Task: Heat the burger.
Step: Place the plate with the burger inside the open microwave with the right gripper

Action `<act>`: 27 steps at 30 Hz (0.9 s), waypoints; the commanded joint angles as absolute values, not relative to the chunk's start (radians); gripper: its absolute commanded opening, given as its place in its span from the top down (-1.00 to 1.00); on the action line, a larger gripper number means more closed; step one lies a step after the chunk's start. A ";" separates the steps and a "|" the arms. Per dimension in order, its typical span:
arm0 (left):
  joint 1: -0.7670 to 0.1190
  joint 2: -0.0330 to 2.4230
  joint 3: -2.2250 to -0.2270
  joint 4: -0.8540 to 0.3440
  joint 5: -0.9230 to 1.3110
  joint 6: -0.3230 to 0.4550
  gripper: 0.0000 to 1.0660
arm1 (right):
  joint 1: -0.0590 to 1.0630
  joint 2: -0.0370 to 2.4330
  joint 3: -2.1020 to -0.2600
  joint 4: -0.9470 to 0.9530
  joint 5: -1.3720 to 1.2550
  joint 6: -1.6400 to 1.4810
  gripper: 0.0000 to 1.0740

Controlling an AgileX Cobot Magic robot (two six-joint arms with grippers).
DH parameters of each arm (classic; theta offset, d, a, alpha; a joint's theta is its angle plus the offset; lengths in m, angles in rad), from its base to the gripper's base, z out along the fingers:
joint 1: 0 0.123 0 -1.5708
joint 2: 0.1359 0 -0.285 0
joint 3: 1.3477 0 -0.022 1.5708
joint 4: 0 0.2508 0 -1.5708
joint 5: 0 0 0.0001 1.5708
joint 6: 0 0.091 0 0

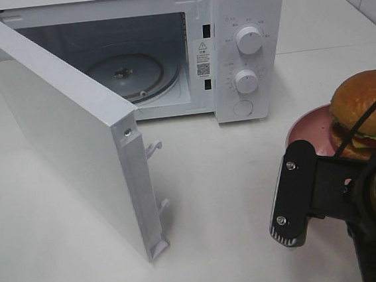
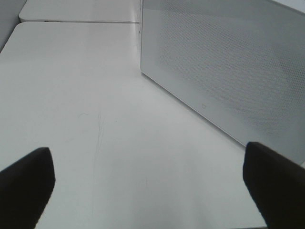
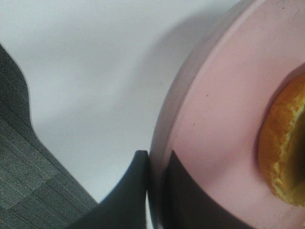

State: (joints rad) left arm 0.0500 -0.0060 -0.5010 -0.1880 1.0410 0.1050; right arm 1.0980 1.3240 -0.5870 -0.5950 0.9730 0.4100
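The burger (image 1: 363, 107), with a glossy brown bun, green lettuce and yellow cheese, sits on a round pink plate (image 1: 305, 132) at the right of the table. The right wrist view shows my right gripper (image 3: 156, 191) shut on the plate's rim (image 3: 164, 143), with the burger's bun (image 3: 286, 148) close by. In the high view only the right arm (image 1: 326, 194) shows in front of the plate. My left gripper (image 2: 152, 186) is open and empty, high over the table, facing the outer side of the microwave door (image 2: 228, 71).
The white microwave (image 1: 245, 42) stands at the back with its door (image 1: 67, 126) swung wide open to the left. Its glass turntable (image 1: 128, 73) is bare. Latch hooks (image 1: 154, 147) stick out of the door's edge. A grey floor (image 3: 28, 191) lies beyond the table edge.
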 commanded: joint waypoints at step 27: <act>0.049 -0.023 -0.499 -0.192 1.038 0.100 -0.87 | 1.104 1.313 -0.583 -0.703 0.774 0.033 0.99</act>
